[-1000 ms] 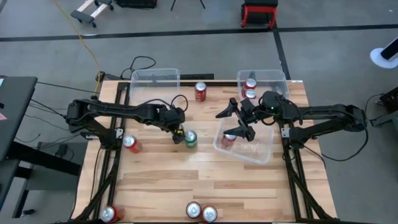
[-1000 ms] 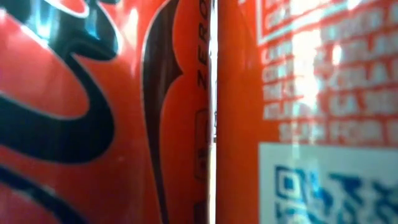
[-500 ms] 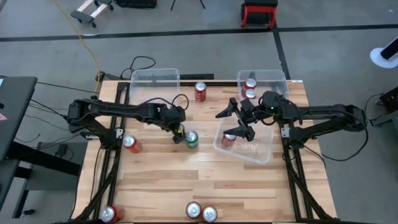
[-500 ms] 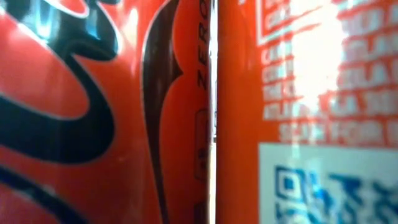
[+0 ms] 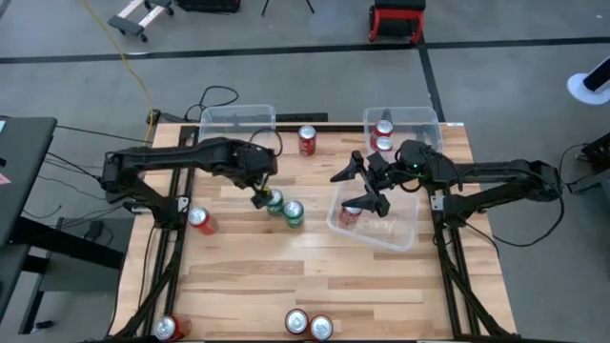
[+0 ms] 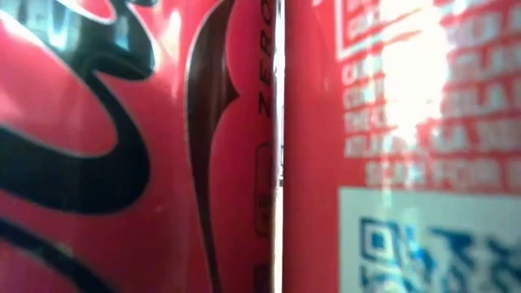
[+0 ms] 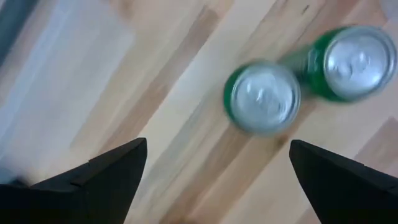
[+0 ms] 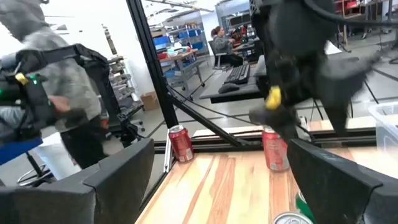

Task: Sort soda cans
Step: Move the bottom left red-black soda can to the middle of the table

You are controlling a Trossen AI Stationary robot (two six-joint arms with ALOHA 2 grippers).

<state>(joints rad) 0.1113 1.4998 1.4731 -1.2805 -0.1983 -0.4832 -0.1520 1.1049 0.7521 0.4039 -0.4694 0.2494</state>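
From above, the left gripper [image 5: 259,195] hangs over the wooden slatted worktop [image 5: 257,276], fingers released, just beside two green silver-topped soda cans [image 5: 284,208] standing together near the middle. The right gripper [image 5: 367,186] hovers above a clear plastic rectangular bin [image 5: 396,232] holding one red soda can [image 5: 351,214], fingers spread and grasping nothing. Other red cans stand at the worktop's edges.

The low view is filled by two red cans [image 6: 122,146] pressed close to the lens.

The left wrist view shows both green cans upright beyond the parted fingers [image 7: 112,171].

The right wrist view shows two red upright cans [image 8: 181,143] beyond its open fingers [image 8: 121,177].
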